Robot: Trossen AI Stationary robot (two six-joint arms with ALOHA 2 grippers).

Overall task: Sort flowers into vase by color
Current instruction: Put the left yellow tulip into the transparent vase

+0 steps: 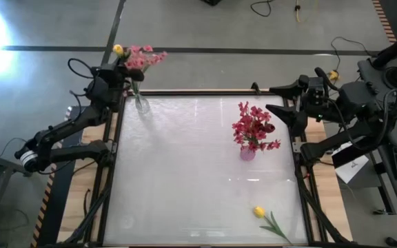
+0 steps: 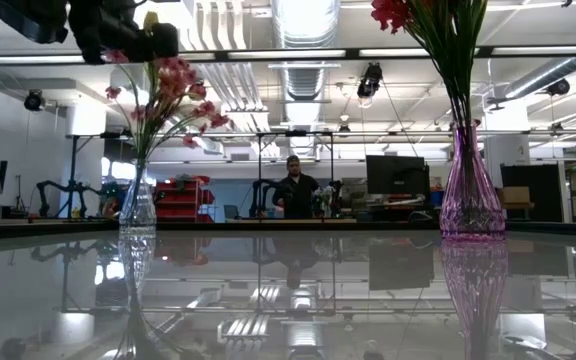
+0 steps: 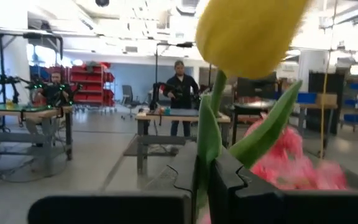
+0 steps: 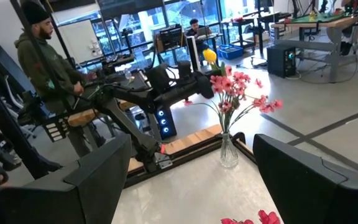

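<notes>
Left claw [image 1: 120, 58]: mine, clenched on the yellow tulip [image 1: 118, 49] stem, bud up, at upper left beside the pink spray [image 1: 143, 58] in the clear vase [image 1: 141, 103].
Right claw [image 1: 281, 100]: released, waiting at right edge.
Second tulip [image 1: 259, 212]: lying lower right.
Red spray [image 1: 253, 127]: in the pink vase [image 1: 247, 153], already sorted.

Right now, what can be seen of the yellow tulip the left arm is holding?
The yellow tulip has a closed, smooth yellow bud on a green stem with narrow green leaves, artificial-looking. The left pincer is shut on its stem, holding it roughly upright. It is raised near the table's far left corner, beside the pink flowers in the clear vase. Whether it touches them cannot be told.
</notes>
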